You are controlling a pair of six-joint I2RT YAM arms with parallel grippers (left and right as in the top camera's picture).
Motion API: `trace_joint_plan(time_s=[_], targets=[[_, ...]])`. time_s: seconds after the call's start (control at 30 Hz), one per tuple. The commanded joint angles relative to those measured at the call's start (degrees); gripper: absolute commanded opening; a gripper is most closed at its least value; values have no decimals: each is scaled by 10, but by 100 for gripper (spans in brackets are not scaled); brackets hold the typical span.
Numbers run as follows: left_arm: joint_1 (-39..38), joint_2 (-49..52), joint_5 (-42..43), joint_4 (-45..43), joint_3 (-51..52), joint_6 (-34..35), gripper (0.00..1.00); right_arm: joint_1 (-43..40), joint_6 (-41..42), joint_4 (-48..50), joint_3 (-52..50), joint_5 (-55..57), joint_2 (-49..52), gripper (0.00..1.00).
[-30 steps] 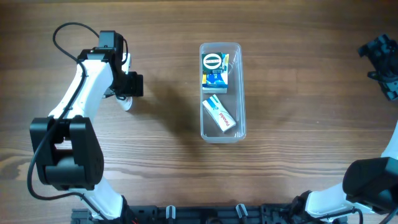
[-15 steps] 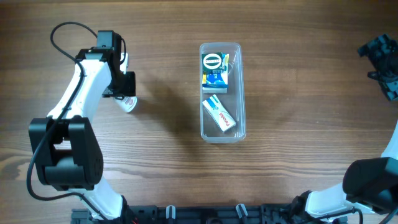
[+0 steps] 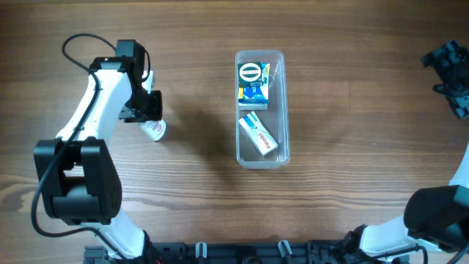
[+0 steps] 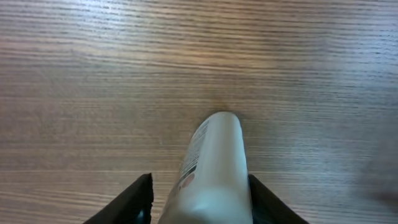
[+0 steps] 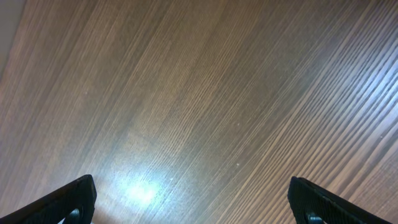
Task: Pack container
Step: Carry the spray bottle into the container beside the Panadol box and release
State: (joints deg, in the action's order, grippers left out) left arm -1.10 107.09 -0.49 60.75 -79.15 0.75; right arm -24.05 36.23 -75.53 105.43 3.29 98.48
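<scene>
Step in hand: pickup of the next item for packing.

- Left jaws stand narrowed around a white bottle, one finger on each side. In the left wrist view the right finger touches the bottle, while the left shows at most a sliver of gap. It reads as a grip still closing.
- Bottle sits at the left of the desk, well apart from the container. Whether it is clear of the wood cannot be told.
- Container lies mid-desk, long axis running away from the robot. Inside it are a blue and yellow box at the far end and a white box, slanted, at the near end.
- Right jaws are spread wide and hold nothing, over bare wood at the far right edge.

Judgement: two items packed, the bottle is the third. The next move calls for a lift, a carry rightward over the rim, and a release into whatever room the two boxes leave. That room looks tight, so the bottle probably needs lining up with the tub's long axis.
</scene>
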Motion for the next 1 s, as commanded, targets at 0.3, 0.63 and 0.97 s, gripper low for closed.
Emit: trace_joint_plan(time_s=[0.3,0.63,0.97], targets=[[-1,-15,75,77,-116,43,33,1,9,1,-1,10,8,100],[-183,-150,113,84,-185,134,32,1,9,3,-1,10,8,100],[-417,-106,29,34,-185,391,28,1,9,3,-1,10,8,100]])
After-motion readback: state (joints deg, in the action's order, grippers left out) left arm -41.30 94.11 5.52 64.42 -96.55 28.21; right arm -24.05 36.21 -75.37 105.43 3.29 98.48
